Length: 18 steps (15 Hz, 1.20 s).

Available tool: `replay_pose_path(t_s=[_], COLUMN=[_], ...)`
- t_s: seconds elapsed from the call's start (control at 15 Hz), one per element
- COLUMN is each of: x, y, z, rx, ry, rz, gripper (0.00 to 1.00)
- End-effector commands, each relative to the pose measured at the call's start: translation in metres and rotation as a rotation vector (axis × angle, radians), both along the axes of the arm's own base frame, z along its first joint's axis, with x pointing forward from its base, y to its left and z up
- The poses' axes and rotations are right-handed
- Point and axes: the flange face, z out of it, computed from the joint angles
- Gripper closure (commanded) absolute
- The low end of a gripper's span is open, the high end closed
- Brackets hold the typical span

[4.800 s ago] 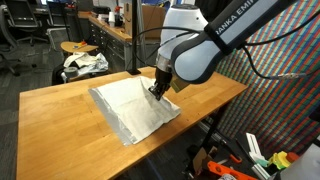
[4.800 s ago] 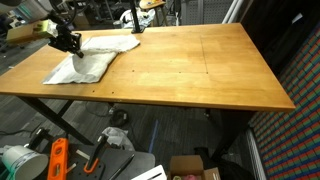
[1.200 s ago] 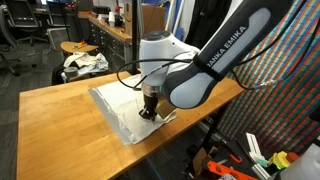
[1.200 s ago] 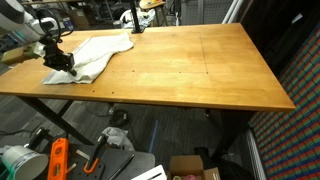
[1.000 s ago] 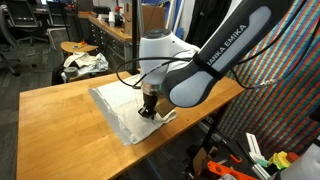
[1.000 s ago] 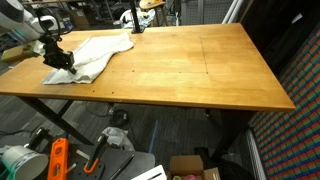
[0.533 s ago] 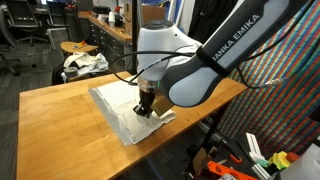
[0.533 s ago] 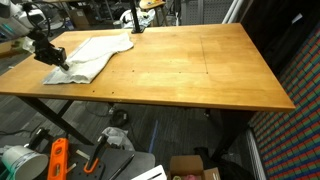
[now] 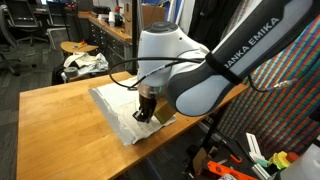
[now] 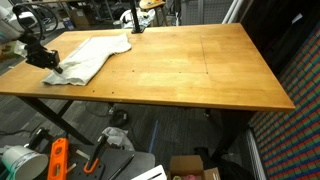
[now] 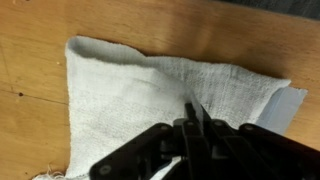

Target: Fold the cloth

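The off-white cloth (image 9: 115, 104) lies wrinkled near a corner of the wooden table (image 9: 50, 125), with part of it doubled over itself. In both exterior views my gripper (image 9: 143, 114) is low on the cloth's edge by the table's rim, and it pinches the fabric (image 10: 90, 55) there at the gripper (image 10: 47, 59). In the wrist view the gripper (image 11: 193, 112) is shut, its tips pressed together on the cloth (image 11: 140, 85). A greyish lower layer (image 11: 291, 102) shows at the right. The pinched fabric itself is hidden between the tips.
A white-and-dark patterned fabric bundle (image 9: 84, 62) sits on a stool behind the table. Most of the tabletop (image 10: 190, 65) is bare wood. Below the table are an orange tool (image 10: 57, 158), a cardboard box (image 10: 190, 168) and clutter. Chairs and benches stand at the back.
Over the last second my gripper has moved outward toward the table's edge, staying shut. The cloth's near edge has stayed about where it was.
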Motion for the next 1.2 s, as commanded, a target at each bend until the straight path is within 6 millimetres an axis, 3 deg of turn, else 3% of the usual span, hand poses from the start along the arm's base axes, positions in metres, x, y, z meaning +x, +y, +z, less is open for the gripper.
replay_pose_path(t_s=[0.0,0.33,0.73,0.93,1.13], x=[-0.013,0.009,0.047,0.053,0.041], y=[0.008,0.000,-0.033,-0.049,-0.061], z=[0.007,0.019,0.027,0.012,-0.016], rx=[0.018,0.026,-0.001,-0.044,-0.095], ry=[-0.040,-0.106,-0.132,-0.059,0.109], rz=[0.020,-0.026,-0.109,-0.127,-0.094], gripper=[0.98,0.98,0.98,0.98,0.98])
